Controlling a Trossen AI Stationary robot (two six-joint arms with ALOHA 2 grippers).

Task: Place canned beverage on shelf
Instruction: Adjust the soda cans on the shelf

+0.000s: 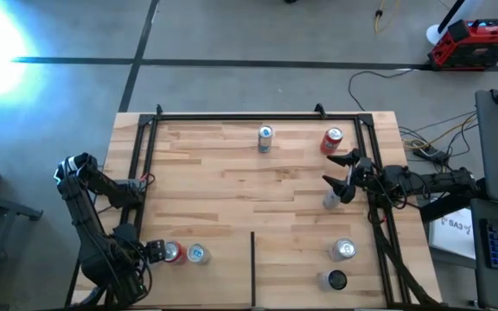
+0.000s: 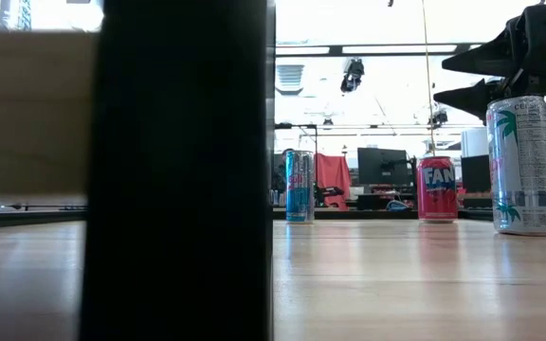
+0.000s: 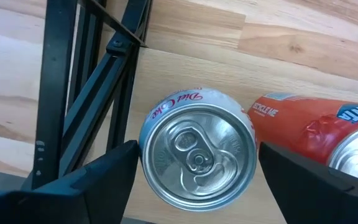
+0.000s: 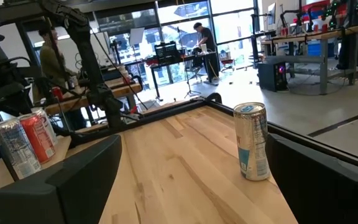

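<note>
Hovering at the near-left corner of the shelf (image 1: pixel 232 190), the left tool (image 1: pixel 158 251) is straddling a silver Diet Coke can (image 3: pixel 197 147), its two dark fingers (image 3: pixel 98 180) standing on either side of the can body, one right at its wall and the other with a visible gap, so no firm grip is showing. A red can (image 3: pixel 316 134) is standing just beside the Diet Coke can, and in the high view it and another can are sitting side by side on the light wooden board close to the black rail (image 1: pixel 137 173).

Over at the right edge, the right tool (image 1: pixel 346 177) is hanging with its fingers spread wide and holding nothing, close above a tall white can with a palm print (image 2: pixel 522 166). Farther back, a slim blue-and-silver can (image 1: pixel 265 137) and a red Fanta can (image 1: pixel 332 141) are standing upright and well apart. Near the front right, another silver can (image 1: pixel 343 250) is standing beside a dark-topped can (image 1: pixel 335 280), right of the thin black divider strip (image 1: pixel 252 268).
</note>
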